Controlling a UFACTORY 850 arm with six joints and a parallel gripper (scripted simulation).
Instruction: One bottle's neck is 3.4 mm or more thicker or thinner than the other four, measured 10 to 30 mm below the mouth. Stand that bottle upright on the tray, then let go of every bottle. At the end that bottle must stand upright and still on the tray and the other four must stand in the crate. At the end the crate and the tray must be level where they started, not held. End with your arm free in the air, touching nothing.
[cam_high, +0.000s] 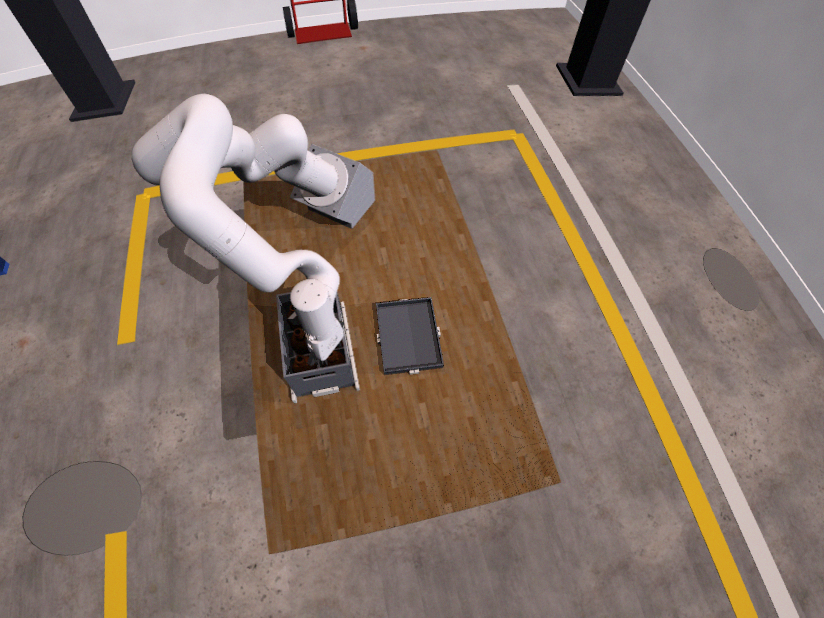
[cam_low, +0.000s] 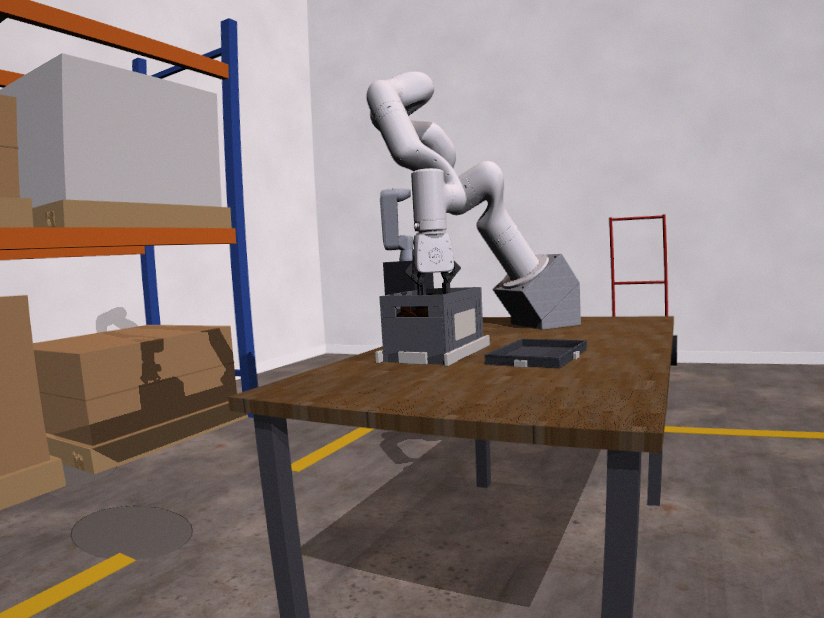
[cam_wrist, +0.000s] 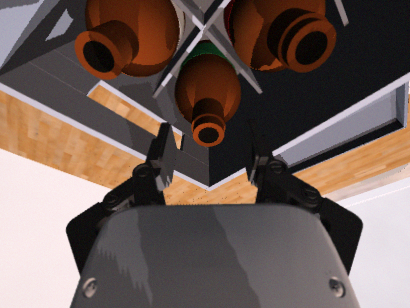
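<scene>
Visibly, open jaws (cam_low: 433, 286), inside crate's (cam_low: 412, 340) (cam_wrist: 145, 155) edges

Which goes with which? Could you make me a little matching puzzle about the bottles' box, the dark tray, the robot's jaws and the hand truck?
Things:
1. Dark grey slotted crate
2. Shallow dark grey tray
3. Black metal jaws of the gripper
4. Red metal hand truck

Places or states:
A. Beyond the table, by the wall
B. Holding brown bottles in its compartments
C. Apart, with nothing gripped
D. On the wooden table, with no bottle on it

Pairs: 1-B, 2-D, 3-C, 4-A
</scene>
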